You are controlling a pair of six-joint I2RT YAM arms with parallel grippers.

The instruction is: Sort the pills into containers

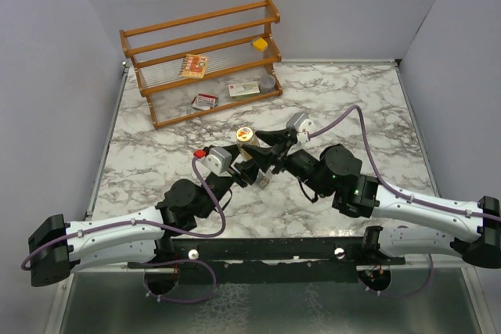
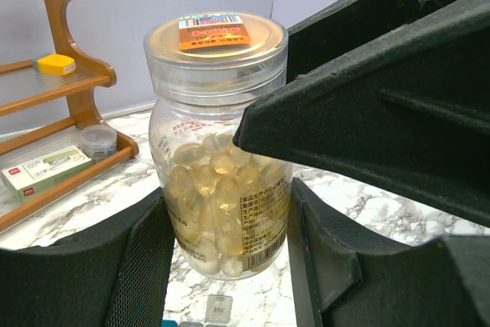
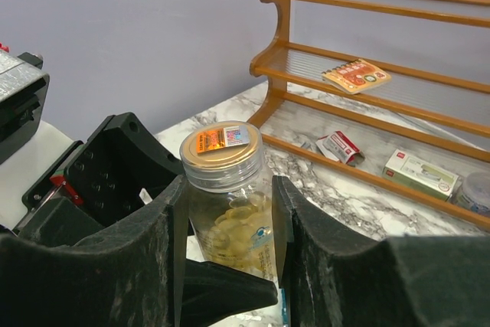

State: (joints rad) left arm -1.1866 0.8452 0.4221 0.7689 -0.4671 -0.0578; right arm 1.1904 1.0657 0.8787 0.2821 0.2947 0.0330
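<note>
A clear pill bottle [image 1: 245, 134] with a gold lid is held upright well above the table's middle, half full of pale yellow translucent pills [image 2: 210, 181]. My left gripper [image 2: 230, 223] is shut on the bottle [image 2: 218, 105] low on its body, both pads against the sides. My right gripper [image 3: 226, 216] is shut on the same bottle [image 3: 223, 152] just below the lid, and one of its black fingers [image 2: 360, 112] crosses the left wrist view. Under the bottle, a grey compartment of the containers [image 2: 219, 310] and a teal one beside it show on the marble.
A wooden rack [image 1: 203, 60] stands at the back left. It holds an orange printed packet [image 1: 193, 65], a yellow block [image 1: 260, 44], a green-white box [image 1: 243, 90], a red-white box [image 1: 205, 102] and a small round jar [image 2: 98, 142]. Grey walls close off both sides.
</note>
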